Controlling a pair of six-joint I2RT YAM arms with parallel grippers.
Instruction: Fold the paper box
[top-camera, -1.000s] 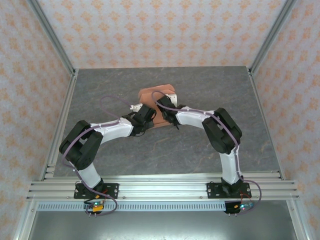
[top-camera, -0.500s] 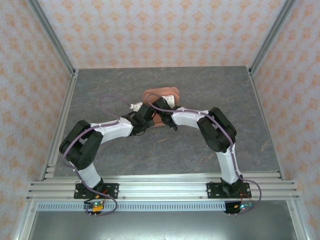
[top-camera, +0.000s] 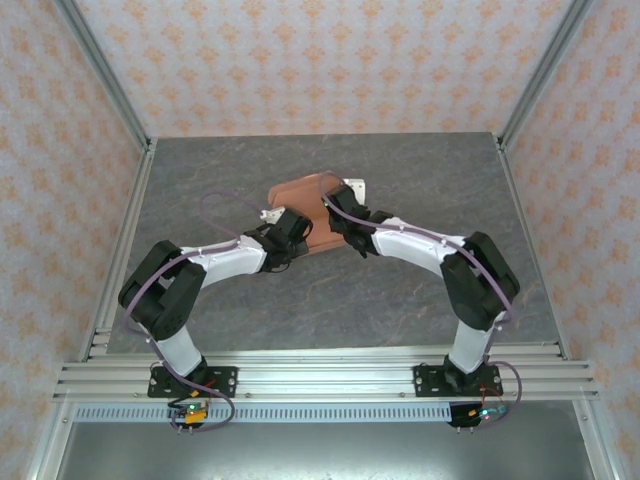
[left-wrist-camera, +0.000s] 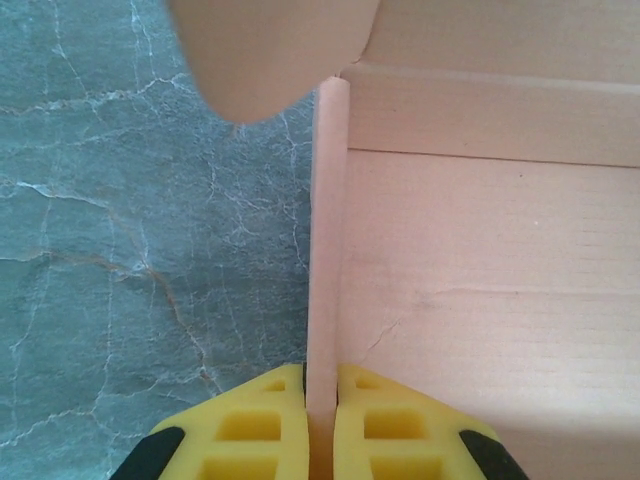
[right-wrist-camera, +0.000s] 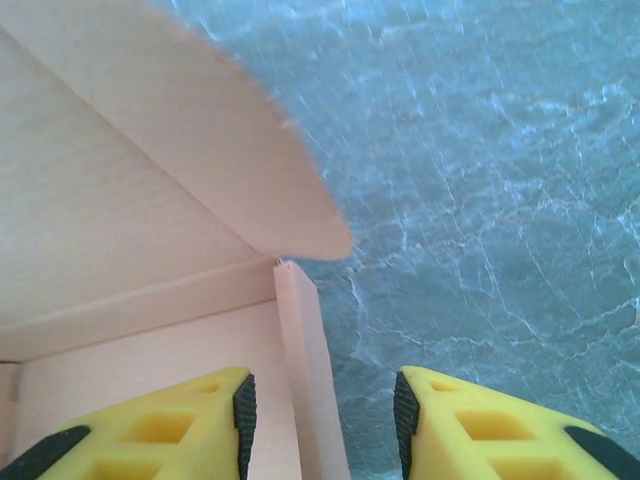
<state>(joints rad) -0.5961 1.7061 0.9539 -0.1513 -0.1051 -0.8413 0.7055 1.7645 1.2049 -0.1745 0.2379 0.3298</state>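
Note:
The paper box (top-camera: 300, 198) is salmon-orange cardboard, lying open on the grey table between the two arms, with rounded flaps and low side walls standing up. My left gripper (top-camera: 293, 236) is at its near left edge. In the left wrist view this gripper (left-wrist-camera: 320, 425) is shut on the box's upright left side wall (left-wrist-camera: 328, 230). My right gripper (top-camera: 338, 222) is at the near right edge. Its yellow fingers (right-wrist-camera: 205, 425) stand open in the right wrist view, astride the right side wall (right-wrist-camera: 305, 350), which is close to the left finger; whether they touch I cannot tell.
The grey marble tabletop (top-camera: 400, 290) stretches all around the box. Aluminium frame posts (top-camera: 105, 90) and patterned walls close in the left, right and back sides. A rail (top-camera: 320, 375) carries both arm bases at the near edge.
My right gripper has opened off the box's right wall, and its arm has swung out to the right. The box has shifted slightly left. The left gripper keeps its hold.

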